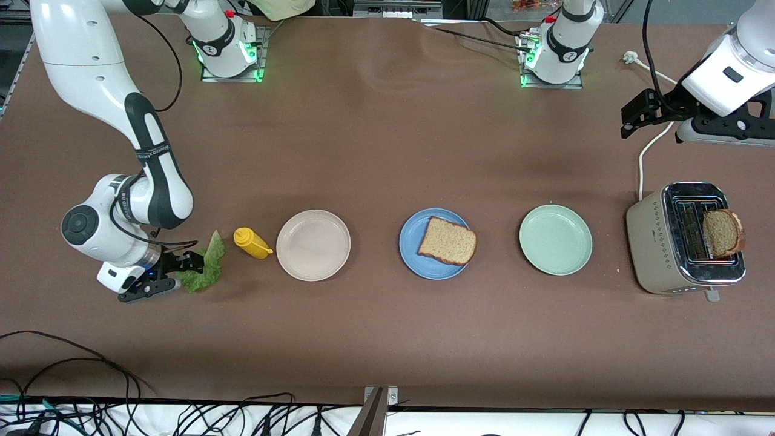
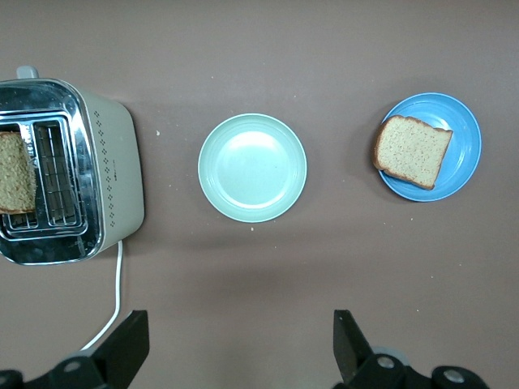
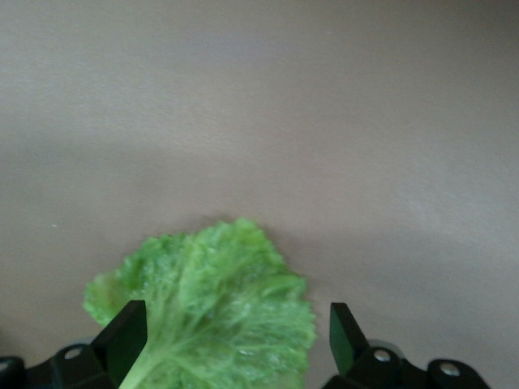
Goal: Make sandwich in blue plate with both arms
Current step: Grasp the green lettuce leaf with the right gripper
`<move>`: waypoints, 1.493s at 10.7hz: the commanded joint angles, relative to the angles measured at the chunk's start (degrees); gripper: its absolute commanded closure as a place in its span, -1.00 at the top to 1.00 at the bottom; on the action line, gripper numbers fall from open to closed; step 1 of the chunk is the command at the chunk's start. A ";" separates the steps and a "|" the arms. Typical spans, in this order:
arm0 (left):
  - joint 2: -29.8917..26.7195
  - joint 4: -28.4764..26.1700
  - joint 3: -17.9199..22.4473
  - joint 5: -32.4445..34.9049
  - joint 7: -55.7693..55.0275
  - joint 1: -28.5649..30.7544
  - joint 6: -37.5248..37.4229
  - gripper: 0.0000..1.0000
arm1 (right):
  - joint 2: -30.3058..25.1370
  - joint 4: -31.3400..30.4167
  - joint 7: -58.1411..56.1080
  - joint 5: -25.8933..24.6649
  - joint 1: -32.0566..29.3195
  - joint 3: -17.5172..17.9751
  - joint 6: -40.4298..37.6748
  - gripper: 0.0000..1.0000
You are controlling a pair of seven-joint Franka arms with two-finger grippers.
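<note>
The blue plate [image 1: 418, 260] [image 2: 464, 166] sits mid-table with one brown bread slice [image 1: 447, 240] [image 2: 412, 151] on it. A second bread slice [image 1: 722, 232] [image 2: 15, 172] sticks out of a toaster slot. A ruffled green lettuce leaf [image 1: 207, 266] [image 3: 215, 300] lies on the table at the right arm's end. My right gripper [image 1: 184, 272] [image 3: 238, 340] is low over the leaf, open, with the leaf's broad part between its fingers. My left gripper [image 1: 629, 121] [image 2: 241, 348] hangs open and empty in the air above the table near the toaster.
A yellow mustard bottle [image 1: 251, 243] lies between the lettuce and a beige plate [image 1: 313, 244]. A pale green plate [image 1: 555, 239] [image 2: 252, 167] stands between the blue plate and the silver toaster [image 1: 654, 242] [image 2: 113, 178]. The toaster's white cable [image 1: 643, 154] runs toward the robots' bases.
</note>
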 commanded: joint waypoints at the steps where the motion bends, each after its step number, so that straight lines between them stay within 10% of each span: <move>1: 0.02 0.57 -0.19 -1.04 0.35 0.64 -0.99 1.00 | 1.03 0.57 -0.78 3.22 1.49 -0.15 0.90 1.00; 5: 0.11 0.66 -0.27 -1.12 -0.09 0.29 -0.99 1.00 | 2.53 0.40 -1.75 2.71 1.84 -0.15 3.71 0.78; 9: 0.11 0.66 -0.19 -1.12 0.18 0.55 -0.99 1.00 | 2.44 0.48 -2.54 2.61 1.84 -0.15 3.45 -1.00; 16: 0.11 0.66 -0.10 -1.12 0.35 0.64 -0.99 1.00 | -6.50 0.13 -2.89 2.35 1.93 -0.06 -10.23 -1.00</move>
